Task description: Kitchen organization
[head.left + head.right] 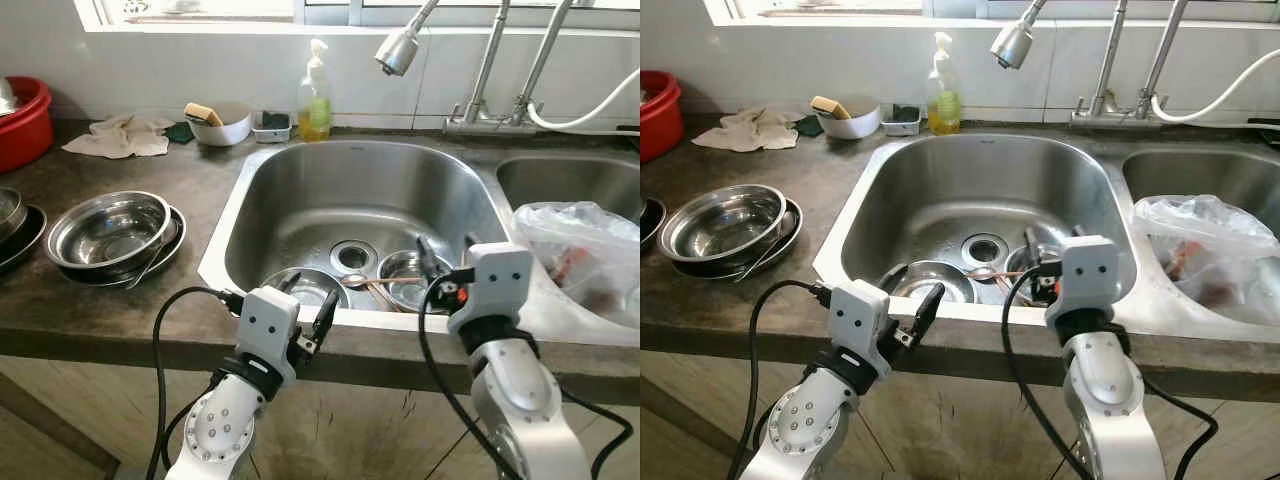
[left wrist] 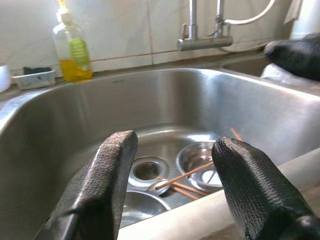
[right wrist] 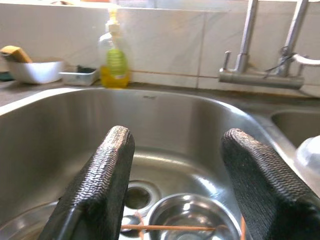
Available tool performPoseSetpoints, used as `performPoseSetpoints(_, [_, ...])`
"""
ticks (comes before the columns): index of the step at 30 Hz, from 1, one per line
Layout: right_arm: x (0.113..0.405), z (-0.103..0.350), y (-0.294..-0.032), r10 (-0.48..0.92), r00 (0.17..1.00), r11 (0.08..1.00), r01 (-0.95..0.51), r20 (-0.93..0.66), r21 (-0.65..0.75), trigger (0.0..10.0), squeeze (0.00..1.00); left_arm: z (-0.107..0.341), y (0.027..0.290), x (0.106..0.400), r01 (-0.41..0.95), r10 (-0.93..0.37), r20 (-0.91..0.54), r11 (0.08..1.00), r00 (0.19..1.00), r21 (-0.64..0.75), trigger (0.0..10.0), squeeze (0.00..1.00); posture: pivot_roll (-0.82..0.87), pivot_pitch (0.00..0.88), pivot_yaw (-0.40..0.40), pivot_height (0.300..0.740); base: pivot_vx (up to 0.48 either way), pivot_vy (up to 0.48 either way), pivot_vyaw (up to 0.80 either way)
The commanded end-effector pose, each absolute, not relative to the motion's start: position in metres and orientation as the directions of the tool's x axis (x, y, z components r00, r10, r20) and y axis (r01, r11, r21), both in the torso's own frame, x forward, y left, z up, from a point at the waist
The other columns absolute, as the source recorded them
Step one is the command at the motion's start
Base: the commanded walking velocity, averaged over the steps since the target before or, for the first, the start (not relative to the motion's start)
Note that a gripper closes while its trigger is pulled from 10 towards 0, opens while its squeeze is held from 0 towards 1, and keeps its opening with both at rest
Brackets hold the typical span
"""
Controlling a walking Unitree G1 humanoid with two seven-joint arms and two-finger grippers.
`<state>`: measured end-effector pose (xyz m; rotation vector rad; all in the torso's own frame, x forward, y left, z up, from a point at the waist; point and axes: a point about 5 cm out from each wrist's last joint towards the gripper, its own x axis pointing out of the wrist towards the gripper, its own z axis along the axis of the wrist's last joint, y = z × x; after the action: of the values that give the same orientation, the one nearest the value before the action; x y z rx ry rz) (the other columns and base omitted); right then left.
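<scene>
Right hand (image 1: 447,262) fingers spread, empty, poised over sink (image 1: 300,170) front rim. Small bowl (image 1: 408,280) w/ chopsticks (image 1: 385,281) lies just ahead & below it; sticks' long axis runs crosswise. Left hand (image 1: 312,312) also spread, farther off, nearer other bowl (image 1: 300,288).

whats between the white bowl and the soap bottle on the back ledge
A small rectangular tray holding a dark scouring pad sits between the white bowl and soap bottle, seen in the left eye view.

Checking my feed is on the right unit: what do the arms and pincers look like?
Two silver arms with round jointed housings. Each wrist carries a pale boxy block with two small dark dots and a looping black cable. Left pincer and right pincer each have two long black textured fingers.
</scene>
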<state>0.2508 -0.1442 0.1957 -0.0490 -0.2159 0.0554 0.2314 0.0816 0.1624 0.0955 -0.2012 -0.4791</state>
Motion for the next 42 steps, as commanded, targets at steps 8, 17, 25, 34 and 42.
performPoseSetpoints(8, [0.245,0.201,-0.130,0.137,0.961,0.990,-0.129,0.242,-0.049,10.0,0.00,0.160,0.077,0.222,0.484,-0.499,0.162,0.866,0.851,0.121,10.0,0.00,0.14,0.012,-0.010,0.740,0.000,0.000,0.64])
performPoseSetpoints(17, [0.251,0.205,-0.132,0.119,0.959,0.993,-0.112,0.256,-0.040,10.0,0.00,0.159,0.074,0.223,0.495,-0.508,0.159,0.861,0.846,0.118,10.0,0.00,0.14,0.008,-0.008,0.740,0.000,0.443,0.80])
performPoseSetpoints(25, [0.254,0.207,-0.134,0.105,0.959,0.994,-0.101,0.264,-0.031,10.0,0.00,0.161,0.074,0.223,0.485,-0.499,0.169,0.867,0.850,0.118,10.0,0.00,0.15,0.023,-0.004,0.740,0.000,0.236,0.80])
performPoseSetpoints(34, [0.259,0.213,-0.137,0.084,0.956,0.996,-0.084,0.280,-0.013,10.0,0.00,0.162,0.075,0.224,0.473,-0.485,0.173,0.874,0.857,0.112,10.0,0.00,0.15,0.035,-0.011,0.740,0.000,0.000,0.15])
performPoseSetpoints(42, [0.277,0.213,-0.142,0.105,0.968,0.994,-0.101,0.227,-0.027,10.0,0.00,0.156,0.076,0.223,0.467,-0.484,0.143,0.874,0.863,0.133,10.0,0.00,0.15,0.047,-0.016,0.740,0.000,0.000,0.00])
